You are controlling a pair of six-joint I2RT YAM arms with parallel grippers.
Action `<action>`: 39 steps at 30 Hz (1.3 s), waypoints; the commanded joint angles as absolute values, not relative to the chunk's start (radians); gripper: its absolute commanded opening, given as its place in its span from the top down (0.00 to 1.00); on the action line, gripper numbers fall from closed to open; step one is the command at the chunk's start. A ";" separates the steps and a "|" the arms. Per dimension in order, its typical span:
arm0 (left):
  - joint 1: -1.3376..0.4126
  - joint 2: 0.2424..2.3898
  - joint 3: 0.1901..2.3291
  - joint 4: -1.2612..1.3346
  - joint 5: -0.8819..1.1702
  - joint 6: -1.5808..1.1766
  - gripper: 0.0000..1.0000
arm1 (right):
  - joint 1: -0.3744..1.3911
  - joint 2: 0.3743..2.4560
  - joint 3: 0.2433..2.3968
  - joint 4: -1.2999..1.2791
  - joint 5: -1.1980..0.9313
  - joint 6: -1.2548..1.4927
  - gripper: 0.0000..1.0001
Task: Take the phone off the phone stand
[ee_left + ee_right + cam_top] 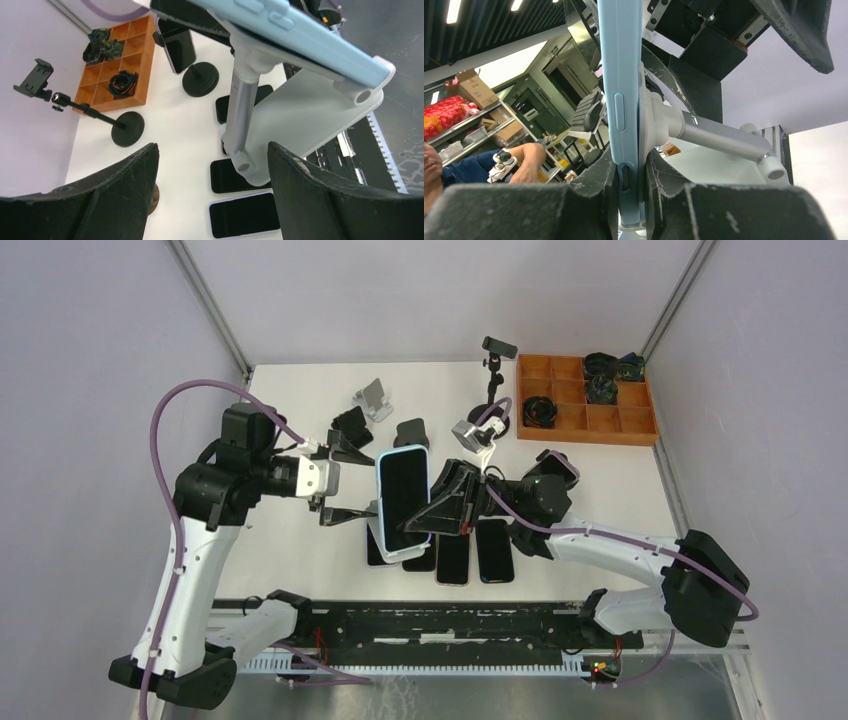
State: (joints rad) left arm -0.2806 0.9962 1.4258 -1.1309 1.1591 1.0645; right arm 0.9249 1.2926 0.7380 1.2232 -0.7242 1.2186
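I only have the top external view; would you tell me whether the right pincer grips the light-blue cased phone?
Observer: Yes, its wrist view shows the right pincer clamping the lower end of the light-blue cased phone.
Operator: And the left pincer?
Observer: Open; its wrist view shows the silver post of the white plastic phone stand between its black fingers, untouched.
Operator: Is the phone free?
Observer: No, its back lies against the white cradle.
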 commanded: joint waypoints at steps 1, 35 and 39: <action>-0.286 1.009 1.468 -1.134 1.247 1.058 0.17 | 0.939 1.298 0.821 1.358 -0.702 1.221 1.00; -0.307 0.968 1.398 -1.021 1.307 0.956 0.98 | 0.983 1.295 1.052 0.407 -0.354 0.581 0.43; -0.308 0.962 1.411 -1.019 1.316 0.940 0.98 | 0.980 1.281 1.079 0.296 -0.248 0.523 0.39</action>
